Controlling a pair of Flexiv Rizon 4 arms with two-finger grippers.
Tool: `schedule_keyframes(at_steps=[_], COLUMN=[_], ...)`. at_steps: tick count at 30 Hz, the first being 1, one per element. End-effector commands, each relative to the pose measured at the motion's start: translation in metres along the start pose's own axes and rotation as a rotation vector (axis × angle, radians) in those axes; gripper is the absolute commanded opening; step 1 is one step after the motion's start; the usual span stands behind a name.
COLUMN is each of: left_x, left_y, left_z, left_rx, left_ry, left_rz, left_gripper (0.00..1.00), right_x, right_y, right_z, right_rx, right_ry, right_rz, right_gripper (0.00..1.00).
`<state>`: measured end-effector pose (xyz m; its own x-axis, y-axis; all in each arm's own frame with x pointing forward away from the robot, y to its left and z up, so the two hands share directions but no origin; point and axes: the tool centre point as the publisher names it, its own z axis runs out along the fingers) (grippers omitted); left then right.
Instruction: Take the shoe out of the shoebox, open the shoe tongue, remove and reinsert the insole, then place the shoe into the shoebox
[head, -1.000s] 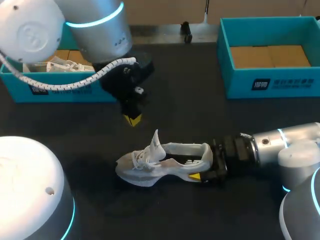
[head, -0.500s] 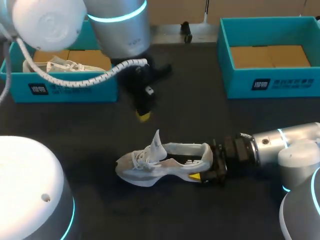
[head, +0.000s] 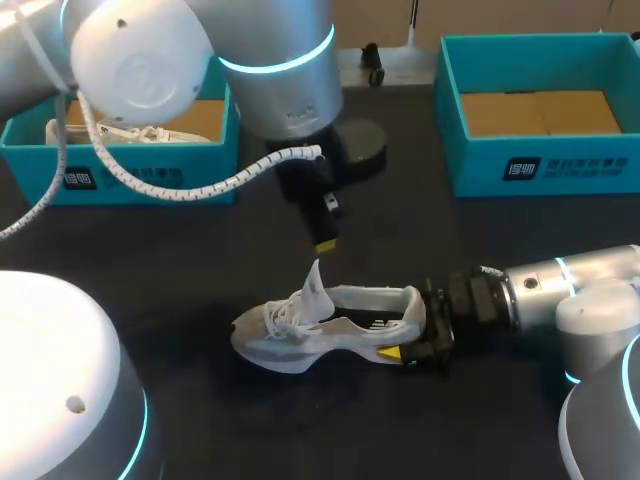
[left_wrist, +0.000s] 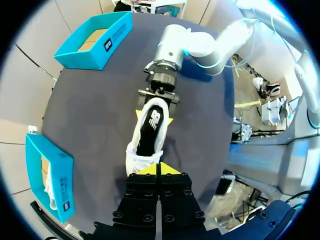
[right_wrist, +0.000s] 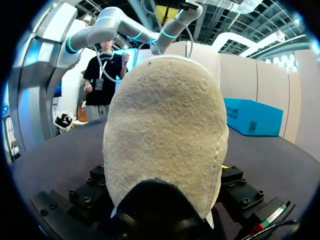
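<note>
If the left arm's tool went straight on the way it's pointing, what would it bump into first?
Most likely the white shoe, near its ankle opening, which lies just ahead of the left tool. Depth is hard to judge, so it might only graze it.

White shoe (left_wrist: 149, 132) just ahead of the left tool (left_wrist: 159, 169), tips together; heel in the right tool (left_wrist: 154, 116)
</note>
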<state>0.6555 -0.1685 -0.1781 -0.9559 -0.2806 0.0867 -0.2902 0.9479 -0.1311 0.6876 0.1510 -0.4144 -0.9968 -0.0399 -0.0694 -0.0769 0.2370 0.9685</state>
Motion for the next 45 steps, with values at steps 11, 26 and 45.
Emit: schedule_keyframes(at_steps=[11, 26, 45], left_x=[-0.002, -0.004, -0.004], left_y=[-0.032, -0.036, -0.046], left_z=[0.044, 0.059, 0.115], left_rx=[-0.008, -0.008, -0.04], left_ry=[0.007, 0.055, 0.038], left_rz=[0.124, 0.178, 0.189], left_gripper=[0.0, 0.0, 0.0], right_x=[0.001, 0.001, 0.001], right_y=[0.001, 0.001, 0.001], right_z=[0.001, 0.001, 0.001], right_rx=[0.004, 0.004, 0.004], right_ry=[0.0, 0.0, 0.0], right_rz=[0.0, 0.0, 0.0], right_gripper=[0.0, 0.0, 0.0])
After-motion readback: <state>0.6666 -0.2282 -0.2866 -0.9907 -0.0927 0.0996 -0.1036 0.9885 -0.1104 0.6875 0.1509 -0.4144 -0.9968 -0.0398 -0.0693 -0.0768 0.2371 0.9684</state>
